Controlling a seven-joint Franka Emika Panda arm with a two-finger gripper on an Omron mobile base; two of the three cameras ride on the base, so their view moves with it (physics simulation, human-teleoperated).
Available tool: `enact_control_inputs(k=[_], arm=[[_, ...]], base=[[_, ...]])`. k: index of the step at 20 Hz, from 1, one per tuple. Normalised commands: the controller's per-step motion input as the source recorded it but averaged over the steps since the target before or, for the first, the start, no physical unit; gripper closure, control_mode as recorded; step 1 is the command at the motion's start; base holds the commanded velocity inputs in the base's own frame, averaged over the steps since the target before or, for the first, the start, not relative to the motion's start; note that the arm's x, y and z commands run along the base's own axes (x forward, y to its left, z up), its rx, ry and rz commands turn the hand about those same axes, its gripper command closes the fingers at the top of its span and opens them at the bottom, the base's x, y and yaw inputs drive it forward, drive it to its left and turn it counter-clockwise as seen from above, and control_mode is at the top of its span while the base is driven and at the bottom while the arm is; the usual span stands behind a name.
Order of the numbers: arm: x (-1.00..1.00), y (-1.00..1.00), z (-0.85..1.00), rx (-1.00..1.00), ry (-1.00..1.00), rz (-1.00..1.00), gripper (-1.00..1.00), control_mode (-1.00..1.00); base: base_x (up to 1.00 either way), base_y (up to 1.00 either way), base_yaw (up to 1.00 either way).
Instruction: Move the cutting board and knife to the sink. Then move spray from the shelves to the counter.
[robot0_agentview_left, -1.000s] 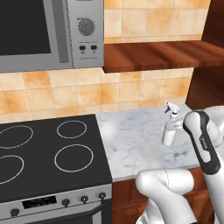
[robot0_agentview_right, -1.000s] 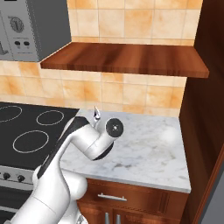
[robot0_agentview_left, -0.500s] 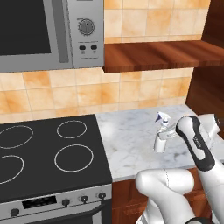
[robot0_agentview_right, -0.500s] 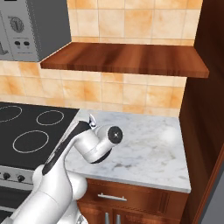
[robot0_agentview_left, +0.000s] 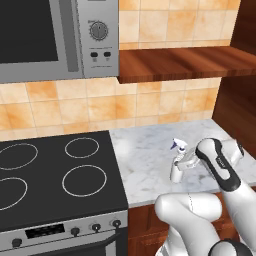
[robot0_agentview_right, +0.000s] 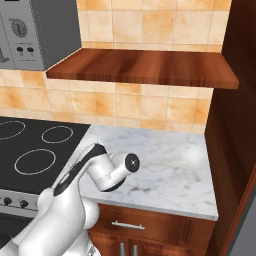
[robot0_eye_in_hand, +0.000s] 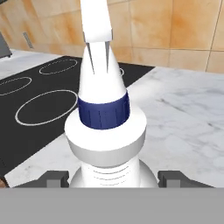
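In the left base view the slim white spray bottle with a pale nozzle head is held upright just above the white-grey marble bench, right of the black glass stovetop; the claw sits against the bottle's right side, its fingers hidden; the thick reddish-brown wooden wall shelf hangs above. In the right base view the white arm reaches over the bench's front left part; the shelf is above. In the hand view the bottle, with a dark blue collar, is held between the two dark finger tips, spread wide at either side of its body; the stovetop lies behind.
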Motion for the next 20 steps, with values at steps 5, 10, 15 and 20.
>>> enact_control_inputs(k=[5, 10, 15, 20], arm=[[0.0, 0.11, -0.42, 0.0, -0.03, 0.06, 1.0, -1.0], [0.0, 0.15, -0.38, 0.0, -0.07, 0.04, 1.0, -1.0], [0.03, 0.17, -0.33, 0.0, -0.1, 0.01, 1.0, -1.0], [0.09, 0.16, -0.28, -0.03, -0.09, 0.0, 1.0, -1.0]], base=[[0.0, 0.0, 0.0], [0.0, 0.0, 0.0], [0.0, 0.0, 0.0], [0.0, 0.0, 0.0]])
